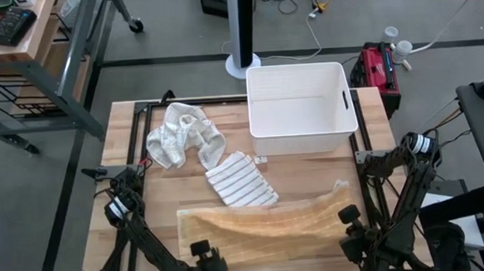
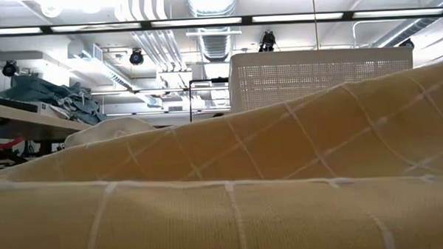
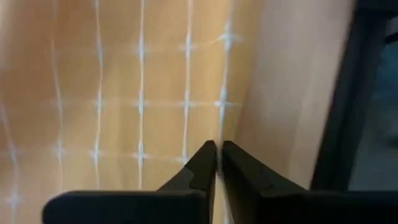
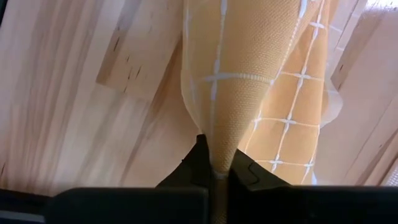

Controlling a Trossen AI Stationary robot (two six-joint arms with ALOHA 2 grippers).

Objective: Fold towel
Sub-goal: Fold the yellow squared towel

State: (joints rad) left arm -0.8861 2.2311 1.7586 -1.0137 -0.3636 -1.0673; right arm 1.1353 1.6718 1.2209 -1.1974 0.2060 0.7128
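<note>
A yellow towel (image 1: 272, 225) with a white grid lies stretched along the near part of the wooden table (image 1: 127, 158). It fills the low view (image 2: 224, 198) and rises toward the right there. My left gripper (image 1: 205, 255) is at the towel's near left end, and its fingers (image 3: 218, 152) are just opening above the cloth's edge. My right gripper (image 1: 348, 215) is at the towel's right end, shut (image 4: 217, 158) on gathered cloth. My left gripper is above the towel's edge (image 3: 219, 124) with nothing between its two fingers, at the near left end. The fingers slant down from above. Bare table shows right beside this edge. My right gripper pinches a gathered bunch of the towel's right end (image 4: 219, 134) between its two fingers, pointing down from above. The cloth narrows into a cone toward the fingers. This end is raised above the table, and the rest slopes down to the tabletop.
A white bin (image 1: 299, 108) stands at the far middle-right. A crumpled white towel (image 1: 184, 134) lies at the far left. A folded striped towel (image 1: 240, 181) lies just beyond the yellow one. Bare wood shows at the left edge.
</note>
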